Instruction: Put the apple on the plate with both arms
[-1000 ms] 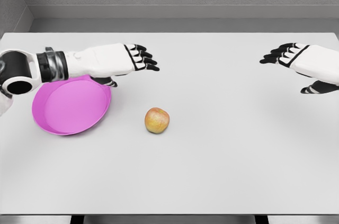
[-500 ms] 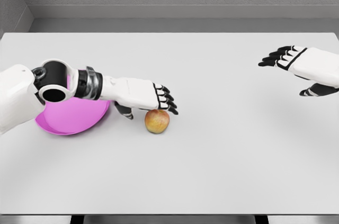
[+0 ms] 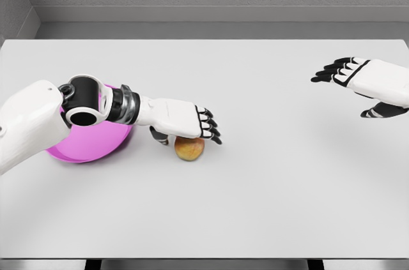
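Apparently left hand (image 3: 185,120) covers apple (image 3: 190,149), arm hiding plate (image 3: 96,152)

On the flat white bench (image 3: 255,206), the round magenta plastic plate (image 3: 96,150) lies left of centre, the yellow-red apple (image 3: 190,149) just right of it under the left hand (image 3: 188,122). The right hand (image 3: 361,82) hangs at the right edge.

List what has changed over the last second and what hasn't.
The left hand swept from beside the pink plate to the right, toward the bench's near edge and down, now covering the apple, fingers still extended, no closed grasp visible. Apple, plate and the raised, open right hand stayed put.
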Controlling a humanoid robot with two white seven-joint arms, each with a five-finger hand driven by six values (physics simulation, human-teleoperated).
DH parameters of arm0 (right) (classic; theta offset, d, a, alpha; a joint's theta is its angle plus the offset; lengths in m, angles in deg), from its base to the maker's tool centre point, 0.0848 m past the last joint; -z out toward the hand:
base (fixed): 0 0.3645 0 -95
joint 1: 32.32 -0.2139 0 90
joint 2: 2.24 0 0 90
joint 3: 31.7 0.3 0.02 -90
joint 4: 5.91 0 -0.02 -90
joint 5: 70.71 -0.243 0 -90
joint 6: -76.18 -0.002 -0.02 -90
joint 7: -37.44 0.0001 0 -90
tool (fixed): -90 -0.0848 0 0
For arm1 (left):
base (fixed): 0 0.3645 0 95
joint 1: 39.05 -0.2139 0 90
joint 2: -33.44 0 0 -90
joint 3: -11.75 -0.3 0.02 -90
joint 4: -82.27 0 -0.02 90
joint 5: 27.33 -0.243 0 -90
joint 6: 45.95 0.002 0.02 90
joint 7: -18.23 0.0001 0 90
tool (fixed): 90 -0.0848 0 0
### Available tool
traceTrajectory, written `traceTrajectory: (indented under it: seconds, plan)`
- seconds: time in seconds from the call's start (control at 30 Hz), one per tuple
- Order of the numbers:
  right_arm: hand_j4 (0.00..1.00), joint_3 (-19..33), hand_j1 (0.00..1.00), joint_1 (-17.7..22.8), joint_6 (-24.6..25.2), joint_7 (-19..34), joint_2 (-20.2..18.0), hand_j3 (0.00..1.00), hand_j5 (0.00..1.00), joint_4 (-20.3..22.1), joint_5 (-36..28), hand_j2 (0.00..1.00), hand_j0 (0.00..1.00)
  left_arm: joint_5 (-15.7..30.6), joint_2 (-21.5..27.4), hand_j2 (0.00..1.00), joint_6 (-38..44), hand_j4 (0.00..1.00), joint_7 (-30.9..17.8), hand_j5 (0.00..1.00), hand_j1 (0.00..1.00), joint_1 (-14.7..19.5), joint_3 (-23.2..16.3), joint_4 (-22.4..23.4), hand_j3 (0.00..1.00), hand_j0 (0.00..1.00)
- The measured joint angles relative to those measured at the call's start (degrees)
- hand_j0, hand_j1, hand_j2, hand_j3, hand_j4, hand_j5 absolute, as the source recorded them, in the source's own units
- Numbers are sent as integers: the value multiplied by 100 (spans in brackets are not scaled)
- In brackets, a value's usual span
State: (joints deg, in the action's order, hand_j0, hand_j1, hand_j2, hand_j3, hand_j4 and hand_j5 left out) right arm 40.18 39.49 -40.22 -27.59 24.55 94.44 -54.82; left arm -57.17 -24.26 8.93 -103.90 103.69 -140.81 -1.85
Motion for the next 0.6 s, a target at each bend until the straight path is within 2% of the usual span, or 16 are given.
traceTrajectory:
  seconds: [0.03, 0.1, 0.43, 0.6]
  plan:
    - [100, 0, 100, 0, 1, -1, 0, 100, 100, 0, 0, 100, 100, -49, 3, 93, 0, 93, 1, 93, 93, 0, 3, -1, 93, 93]
    - [100, 0, 100, 0, 0, 0, 0, 100, 100, -2, 0, 100, 100, -109, 3, 89, 0, 89, 1, 89, 89, -26, 6, -7, 89, 89]
    - [100, 0, 100, 0, -1, 0, 5, 100, 100, 1, -1, 100, 100, -150, 25, 89, 0, 89, 0, 89, 89, -149, -13, -204, 89, 89]
    - [100, -2, 100, 9, 1, 1, 5, 100, 100, 1, 0, 100, 100, -273, 43, 76, 0, 76, -4, 76, 76, -158, -18, -231, 76, 76]
